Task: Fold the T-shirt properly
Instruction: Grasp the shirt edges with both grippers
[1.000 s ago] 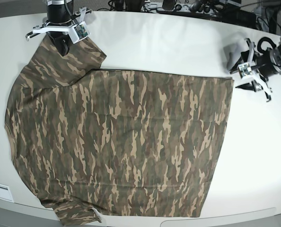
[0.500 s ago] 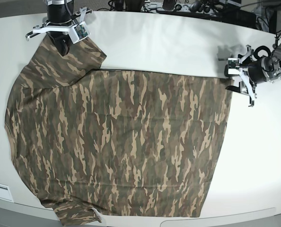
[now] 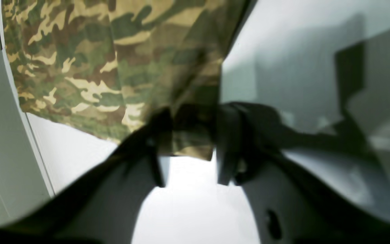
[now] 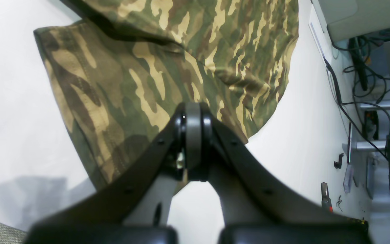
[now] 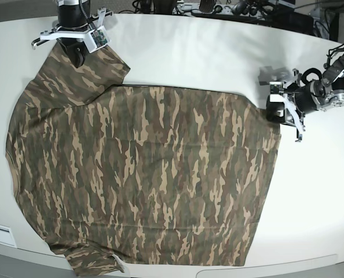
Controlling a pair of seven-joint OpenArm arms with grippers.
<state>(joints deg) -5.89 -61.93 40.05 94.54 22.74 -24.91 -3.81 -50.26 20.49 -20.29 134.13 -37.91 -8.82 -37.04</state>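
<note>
- White, smooth, curved table [image 5: 207, 52]; cables and grey equipment along its far edge.
- T-shirt [image 5: 149, 179]: soft woven cloth, woodland camouflage in olive, brown and tan; spread flat across most of the table, one stitched sleeve angled toward the far corner.
- My left gripper [image 3: 190, 149]: dark, blunt fingers either side of the shirt's hem corner, cloth between them, narrowly parted; whether they pinch it I cannot tell.
- My right gripper [image 4: 193, 135]: black jaws pressed together, holding the sleeve up.
</note>
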